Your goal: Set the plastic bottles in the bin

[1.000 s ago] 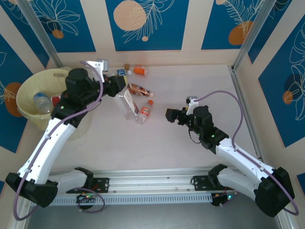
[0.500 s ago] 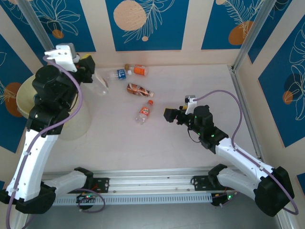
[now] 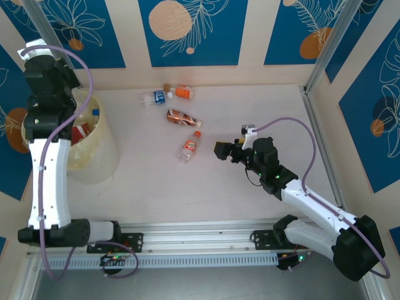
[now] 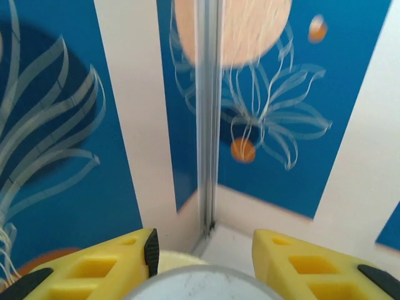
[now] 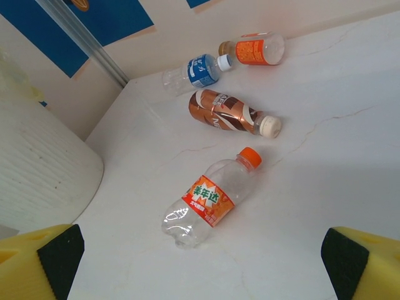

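The left hand has swung over the bin, still squeezing a clear bottle, so it can drop it in. The right hand waits, spread wide.

a large round pale-yellow translucent plastic bin stands upright at the table's far left, bottles inside. four small clear plastic bottles lie on their sides to its right: a blue-labelled bottle and an orange-labelled bottle by the back wall, a brown-labelled bottle nearer, an orange-capped bottle nearest. a fifth clear bottle sits between the left gripper fingers
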Available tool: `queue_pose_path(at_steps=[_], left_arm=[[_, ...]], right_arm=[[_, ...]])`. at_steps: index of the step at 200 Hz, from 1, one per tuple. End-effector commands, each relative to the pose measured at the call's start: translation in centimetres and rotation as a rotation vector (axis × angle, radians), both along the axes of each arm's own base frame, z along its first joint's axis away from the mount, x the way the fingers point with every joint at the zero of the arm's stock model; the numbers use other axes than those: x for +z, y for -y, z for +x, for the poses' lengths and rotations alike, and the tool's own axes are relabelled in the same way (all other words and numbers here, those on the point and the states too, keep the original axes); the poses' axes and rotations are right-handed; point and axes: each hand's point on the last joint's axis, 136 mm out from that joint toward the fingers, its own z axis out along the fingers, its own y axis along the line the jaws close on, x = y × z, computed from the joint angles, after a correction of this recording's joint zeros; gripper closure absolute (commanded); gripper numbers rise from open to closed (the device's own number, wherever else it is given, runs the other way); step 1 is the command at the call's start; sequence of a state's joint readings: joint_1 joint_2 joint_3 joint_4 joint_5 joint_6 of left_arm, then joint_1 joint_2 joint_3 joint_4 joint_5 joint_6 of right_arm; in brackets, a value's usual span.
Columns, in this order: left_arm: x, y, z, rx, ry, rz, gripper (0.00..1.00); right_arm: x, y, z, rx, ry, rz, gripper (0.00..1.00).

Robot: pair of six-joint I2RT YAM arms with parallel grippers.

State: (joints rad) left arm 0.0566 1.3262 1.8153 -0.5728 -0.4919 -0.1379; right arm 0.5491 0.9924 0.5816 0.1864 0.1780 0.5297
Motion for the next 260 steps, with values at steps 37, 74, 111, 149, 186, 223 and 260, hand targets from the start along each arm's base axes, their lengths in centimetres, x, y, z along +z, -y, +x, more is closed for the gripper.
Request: queue_pose_path(at_steps=[37,74,111,149,186,223,260], left_arm=[[-8.8,-4.0,2.5,-0.068,-0.044,-0.421,1.0],[-15.1,-6.1,4.8,-0.118,-0.063,-0.615,0.8],[-17.9,-5.9,6.0,-0.152,-0.084,-0.678,0.4],[-14.6,-5.5,6.3,-0.202,-0.051,-0.653,0.26],[-11.2,-4.3,6.8,-0.294,0.008,-0.658,0.12],[-10.4,-0.2,8.6,-0.523,0.015,-0.774,0.04],[-10.3,2.4,9.0,-0.532,-0.038,-0.677,0.0]], right_arm=[[1.7,-1.1,0.1,0.052,0.03,0.012,0.0],[1.6,-1.4,0.1,0.062,0.028,0.016,0.0],[1.8,-1.9,0.0,0.08,0.022,0.025,0.0],[1.3,-2.1,-0.3,0.091,0.009,0.023,0.0],[0.8,-2.1,-0.3,0.089,0.005,0.021,0.0],[0.0,-1.9,-0.3,0.079,-0.002,0.008,0.0],[-0.7,-1.6,-0.3,0.068,-0.013,-0.008,0.0]])
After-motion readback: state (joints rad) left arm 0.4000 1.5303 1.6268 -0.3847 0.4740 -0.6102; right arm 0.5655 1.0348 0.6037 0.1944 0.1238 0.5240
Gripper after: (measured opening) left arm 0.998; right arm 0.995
